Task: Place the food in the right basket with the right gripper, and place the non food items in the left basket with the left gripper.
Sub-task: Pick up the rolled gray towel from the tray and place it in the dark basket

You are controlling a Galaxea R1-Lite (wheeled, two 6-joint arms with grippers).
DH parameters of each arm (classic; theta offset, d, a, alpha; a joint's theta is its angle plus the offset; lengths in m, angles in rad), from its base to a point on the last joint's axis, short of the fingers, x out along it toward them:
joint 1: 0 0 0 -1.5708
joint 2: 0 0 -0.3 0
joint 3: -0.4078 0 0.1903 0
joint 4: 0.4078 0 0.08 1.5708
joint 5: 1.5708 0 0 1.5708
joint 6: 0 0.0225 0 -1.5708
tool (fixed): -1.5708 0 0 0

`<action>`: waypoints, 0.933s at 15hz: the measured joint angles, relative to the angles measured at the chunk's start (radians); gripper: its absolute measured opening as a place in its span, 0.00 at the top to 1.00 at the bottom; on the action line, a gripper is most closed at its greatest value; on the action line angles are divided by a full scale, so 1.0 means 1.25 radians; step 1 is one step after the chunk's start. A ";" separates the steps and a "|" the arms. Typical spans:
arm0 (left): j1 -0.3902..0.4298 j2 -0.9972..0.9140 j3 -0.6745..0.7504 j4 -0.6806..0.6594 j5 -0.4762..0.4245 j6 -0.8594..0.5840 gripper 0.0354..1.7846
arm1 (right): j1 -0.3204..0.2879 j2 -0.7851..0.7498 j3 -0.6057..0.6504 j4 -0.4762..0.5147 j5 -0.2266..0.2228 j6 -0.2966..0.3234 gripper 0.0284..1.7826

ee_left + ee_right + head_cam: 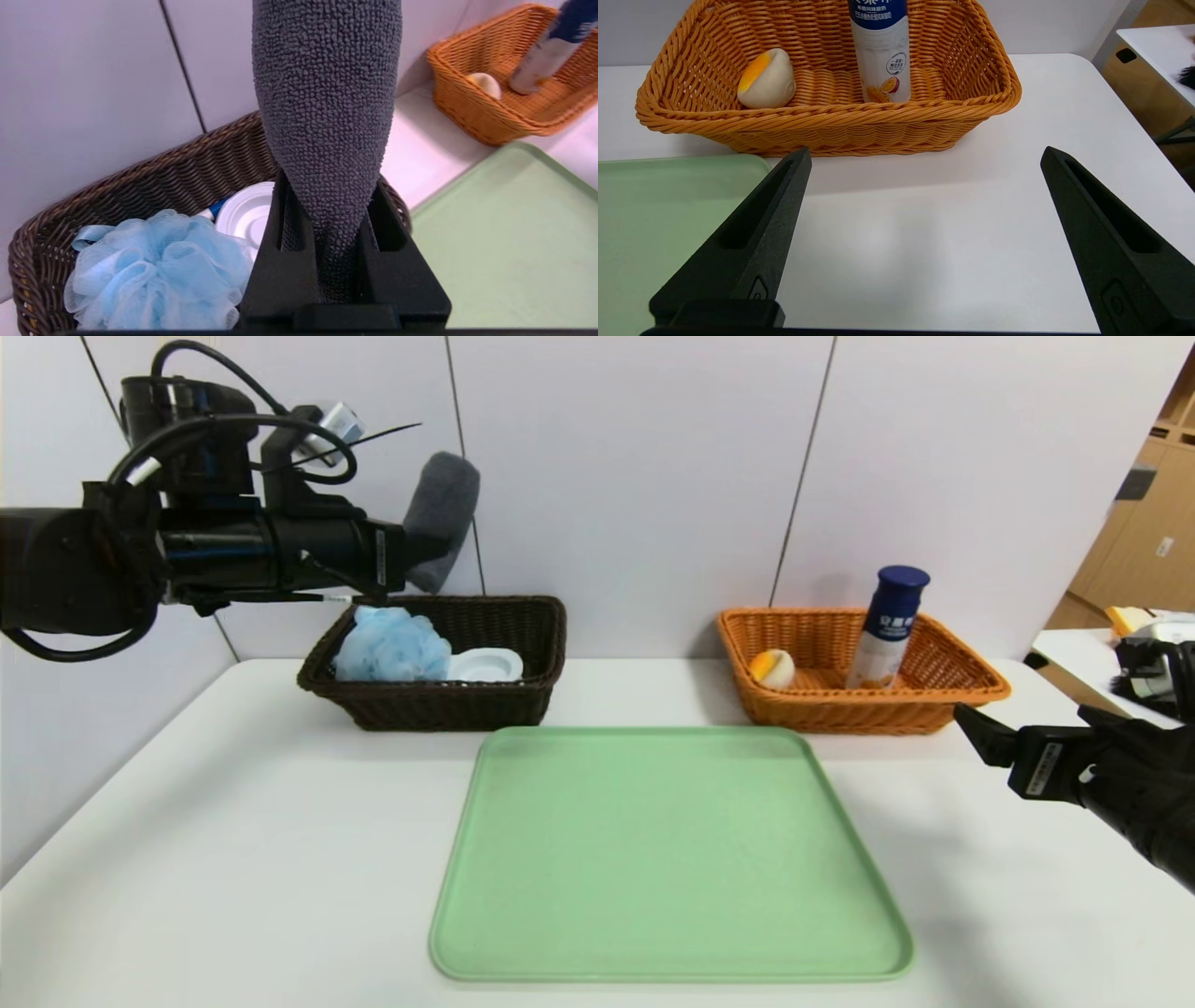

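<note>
My left gripper [418, 560] is raised above the dark brown left basket [523, 616] and is shut on a grey terry cloth [443, 513], which sticks out past the fingertips. In the left wrist view the grey cloth [327, 93] is pinched between the black fingers [285, 242]. A blue bath pouf [392, 646] and a white round lid [485, 665] lie in that basket. The orange right basket [971, 686] holds a yellow-and-white bun [772, 667] and a blue-capped drink bottle [889, 625]. My right gripper [924, 154] stands open and empty over the table in front of that basket.
A green tray [653, 859] with nothing on it lies in the middle of the white table [233, 821]. A wall stands close behind both baskets. Another table [1083, 653] with clutter is at the far right.
</note>
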 joint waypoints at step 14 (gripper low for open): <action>-0.026 0.223 0.016 -0.110 0.151 0.068 0.88 | 0.001 0.004 -0.005 0.000 0.002 0.001 0.05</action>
